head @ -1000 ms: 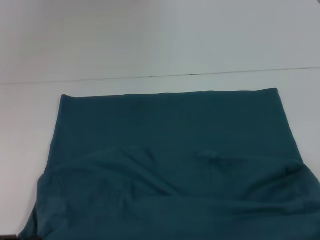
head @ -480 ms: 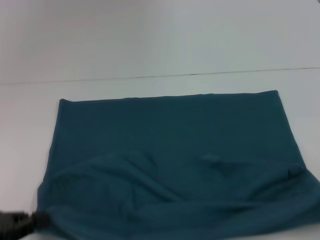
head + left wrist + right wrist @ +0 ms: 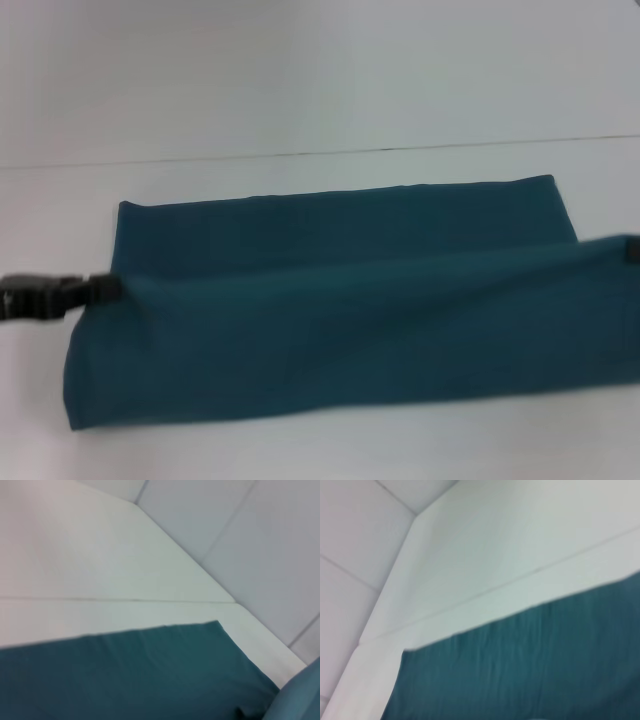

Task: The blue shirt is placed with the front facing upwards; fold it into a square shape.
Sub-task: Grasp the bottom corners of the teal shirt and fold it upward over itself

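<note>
the blue shirt (image 3: 330,300) lies on the white table (image 3: 300,90), partly folded: a near layer is raised and drawn taut over the flat far layer, forming a straight upper fold line across the cloth. the far hem runs parallel to a thin seam in the table, with bare surface beyond it and a bare strip along the near edge. the left gripper (image 3: 100,290) is clamped on the fold's left end; the right gripper (image 3: 632,250) is cut off at the frame edge at the fold's right end, state cannot be told. the wrist views show only teal cloth (image 3: 125,675) (image 3: 530,670), table and wall panels.
</note>
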Action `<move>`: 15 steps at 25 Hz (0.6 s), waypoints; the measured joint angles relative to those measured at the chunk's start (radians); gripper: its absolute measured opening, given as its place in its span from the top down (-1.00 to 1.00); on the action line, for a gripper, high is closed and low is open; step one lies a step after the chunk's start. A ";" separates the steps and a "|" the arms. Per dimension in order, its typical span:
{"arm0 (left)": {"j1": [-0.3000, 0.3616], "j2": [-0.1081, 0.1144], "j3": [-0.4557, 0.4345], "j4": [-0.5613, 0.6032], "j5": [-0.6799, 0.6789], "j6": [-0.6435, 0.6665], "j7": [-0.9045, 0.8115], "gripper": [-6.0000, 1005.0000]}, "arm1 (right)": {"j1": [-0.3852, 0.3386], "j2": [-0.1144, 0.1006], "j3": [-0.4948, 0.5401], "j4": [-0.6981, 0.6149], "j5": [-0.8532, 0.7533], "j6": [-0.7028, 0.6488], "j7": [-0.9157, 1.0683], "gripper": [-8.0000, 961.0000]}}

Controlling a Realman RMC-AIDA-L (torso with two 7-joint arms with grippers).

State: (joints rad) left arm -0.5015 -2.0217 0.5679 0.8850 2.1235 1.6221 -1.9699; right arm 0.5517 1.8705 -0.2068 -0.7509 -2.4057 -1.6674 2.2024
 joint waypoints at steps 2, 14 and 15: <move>-0.041 0.014 0.012 -0.040 0.001 -0.062 -0.005 0.87 | 0.022 -0.008 0.000 0.014 0.001 0.041 0.012 0.77; -0.223 0.023 0.139 -0.204 0.050 -0.508 -0.017 0.84 | 0.122 0.000 -0.009 0.135 0.015 0.362 0.022 0.76; -0.234 0.022 0.147 -0.216 0.051 -0.537 -0.015 0.84 | 0.130 0.003 -0.017 0.146 0.015 0.394 0.021 0.76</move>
State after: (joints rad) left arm -0.7351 -1.9999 0.7151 0.6692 2.1741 1.0855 -1.9851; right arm 0.6814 1.8731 -0.2239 -0.6051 -2.3903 -1.2735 2.2229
